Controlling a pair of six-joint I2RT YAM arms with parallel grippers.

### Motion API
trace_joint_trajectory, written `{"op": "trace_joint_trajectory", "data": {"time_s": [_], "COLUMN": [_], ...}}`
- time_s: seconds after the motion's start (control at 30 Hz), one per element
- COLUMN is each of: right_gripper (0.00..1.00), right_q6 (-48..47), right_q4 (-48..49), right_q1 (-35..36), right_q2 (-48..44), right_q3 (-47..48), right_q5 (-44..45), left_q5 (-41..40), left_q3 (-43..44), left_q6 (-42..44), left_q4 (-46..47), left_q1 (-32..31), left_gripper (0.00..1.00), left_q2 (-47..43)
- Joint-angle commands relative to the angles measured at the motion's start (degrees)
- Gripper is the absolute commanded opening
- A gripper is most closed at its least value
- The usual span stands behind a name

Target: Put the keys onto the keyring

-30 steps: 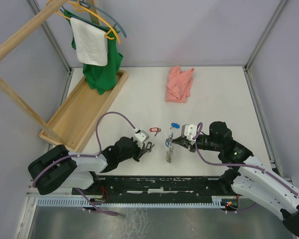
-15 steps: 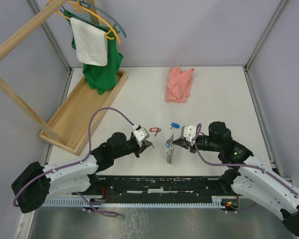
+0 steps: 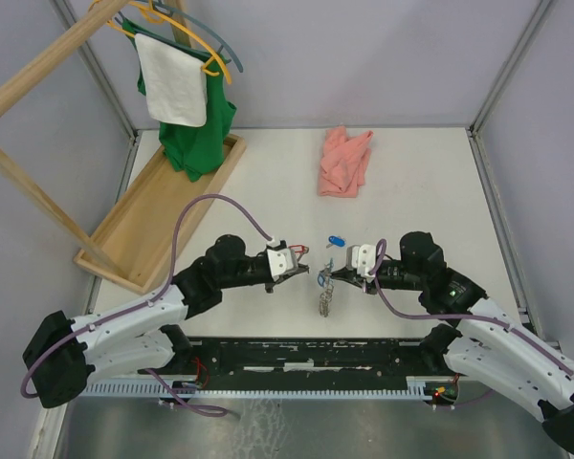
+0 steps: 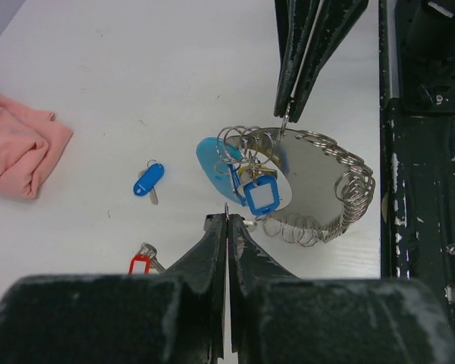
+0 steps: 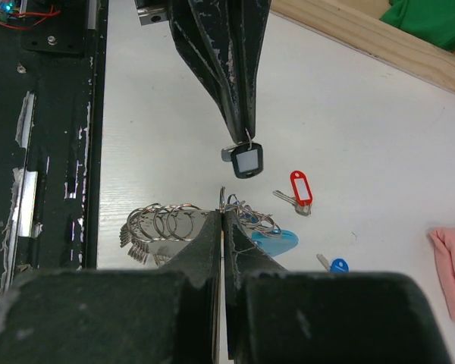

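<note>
Nearest the arm bases hung the keyring (image 4: 353,186), a big floppy loop of small metal rings held up in the air, with its light-blue tag on its far side. The right gripper (image 5: 222,214) was clenched on one ring at the top of the loop, holding that part up while the rest hung clear of the table. Just left of the keyring, the left gripper (image 5: 246,140) was pinched tight on the little ring of a black-tagged key (image 5: 247,161). The key dangled free under the fingertips, close to the keyring but not touching it.

To my eye these things were light, hard and slippery. The loop had no stiffness of its own, so it would likely sag and swing wherever it was not held. One ring, gripped right beside the spot to be threaded, looked the best hold. The key seemed better taken by its small ring or metal head than by the plastic tag, which would swivel.

Just beyond the keyring, a red-tagged key (image 5: 299,188) and a blue-tagged key (image 4: 149,180) lay loose. Well beyond it sat a crumpled pink cloth (image 3: 344,163), and far to its left a wooden tray (image 3: 163,215).
</note>
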Motion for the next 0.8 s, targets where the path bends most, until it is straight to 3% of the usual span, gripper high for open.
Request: {"op": "trace_joint_trajectory", "data": {"time_s": [0.0, 0.23, 0.5, 0.77], "right_gripper": [0.01, 0.01, 0.01, 0.01], "right_q6": [-2.1, -5.2, -9.6, -15.9], "right_q4": [4.7, 6.0, 5.8, 2.7], "right_q1": [0.2, 0.2, 1.0, 6.2], "right_q2": [-0.2, 0.7, 1.2, 1.4], "right_q3": [2.3, 1.2, 0.3, -0.1], "right_q5": [-2.3, -3.5, -2.7, 4.3], "left_q5": [6.8, 11.1, 10.1, 7.3], "left_q3": [2.6, 3.2, 4.1, 4.7], "left_q6": [8.2, 12.5, 15.6, 16.8], "left_q4": [-1.0, -1.4, -1.6, -1.0], "left_q1": [-0.2, -0.4, -1.9, -4.2], "left_gripper": [0.03, 0.03, 0.03, 0.03], "left_q2": [1.1, 1.3, 1.8, 2.7]}}
